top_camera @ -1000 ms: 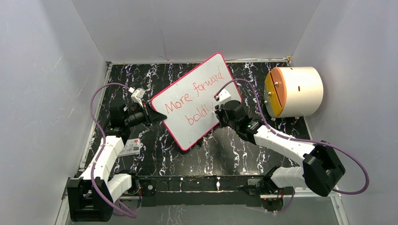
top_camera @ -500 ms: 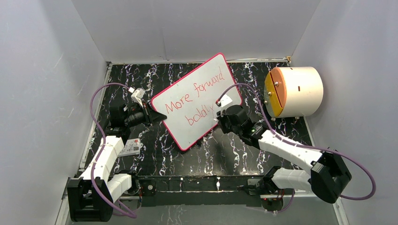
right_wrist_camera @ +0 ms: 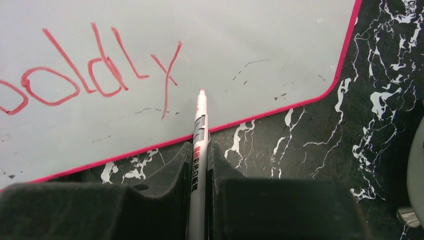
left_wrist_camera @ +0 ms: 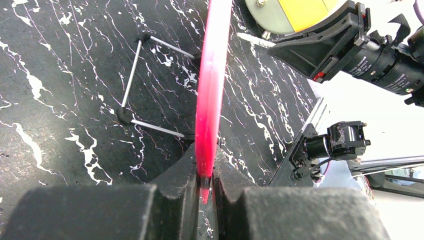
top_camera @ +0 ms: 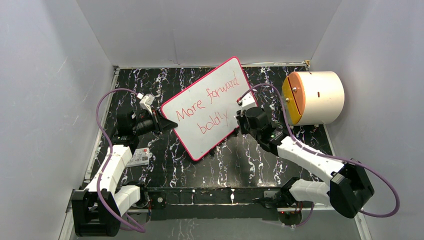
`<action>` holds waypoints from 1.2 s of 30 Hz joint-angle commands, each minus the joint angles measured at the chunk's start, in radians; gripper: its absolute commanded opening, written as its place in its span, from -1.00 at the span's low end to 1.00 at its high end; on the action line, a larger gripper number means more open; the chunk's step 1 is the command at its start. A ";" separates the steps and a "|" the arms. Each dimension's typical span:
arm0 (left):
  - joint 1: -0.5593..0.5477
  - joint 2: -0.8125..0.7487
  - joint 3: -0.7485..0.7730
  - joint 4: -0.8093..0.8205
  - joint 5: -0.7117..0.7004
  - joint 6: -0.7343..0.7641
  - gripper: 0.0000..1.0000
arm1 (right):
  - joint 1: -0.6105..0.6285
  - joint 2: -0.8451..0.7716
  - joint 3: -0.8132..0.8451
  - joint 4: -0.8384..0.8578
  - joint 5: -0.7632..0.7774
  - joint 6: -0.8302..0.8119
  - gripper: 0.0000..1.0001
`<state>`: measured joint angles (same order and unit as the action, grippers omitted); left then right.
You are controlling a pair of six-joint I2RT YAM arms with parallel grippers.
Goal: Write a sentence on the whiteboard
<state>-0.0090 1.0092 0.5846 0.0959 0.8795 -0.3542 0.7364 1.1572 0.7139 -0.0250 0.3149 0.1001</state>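
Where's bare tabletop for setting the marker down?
Widest: the table strip between the whiteboard and the base rail. Also the far-left corner beyond the left gripper. Crowded between whiteboard and drum, where the right gripper holds the marker.

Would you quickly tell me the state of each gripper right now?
Left gripper: closed, clamping the whiteboard by its edge.
Right gripper: closed, holding the marker.

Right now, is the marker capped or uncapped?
Uncapped. The marker, clamped in the right gripper, shows a bare reddish tip pointing out over the whiteboard. Cannot tell whether the tip touches the surface.
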 commanded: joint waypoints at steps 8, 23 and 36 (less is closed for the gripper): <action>0.007 0.029 -0.012 -0.090 -0.108 0.041 -1.00 | -0.053 0.062 0.075 0.151 -0.038 -0.015 -1.00; 0.007 0.034 -0.011 -0.091 -0.094 0.043 -1.00 | -0.070 0.126 0.064 0.194 -0.077 -0.013 -1.00; 0.007 0.014 -0.006 -0.084 -0.093 0.042 -1.00 | -0.072 0.008 0.068 0.136 -0.010 -0.039 -1.00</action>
<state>-0.0090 1.0100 0.5846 0.0959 0.8837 -0.3511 0.6674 1.2606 0.7429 0.1032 0.2623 0.0933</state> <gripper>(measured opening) 0.083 0.195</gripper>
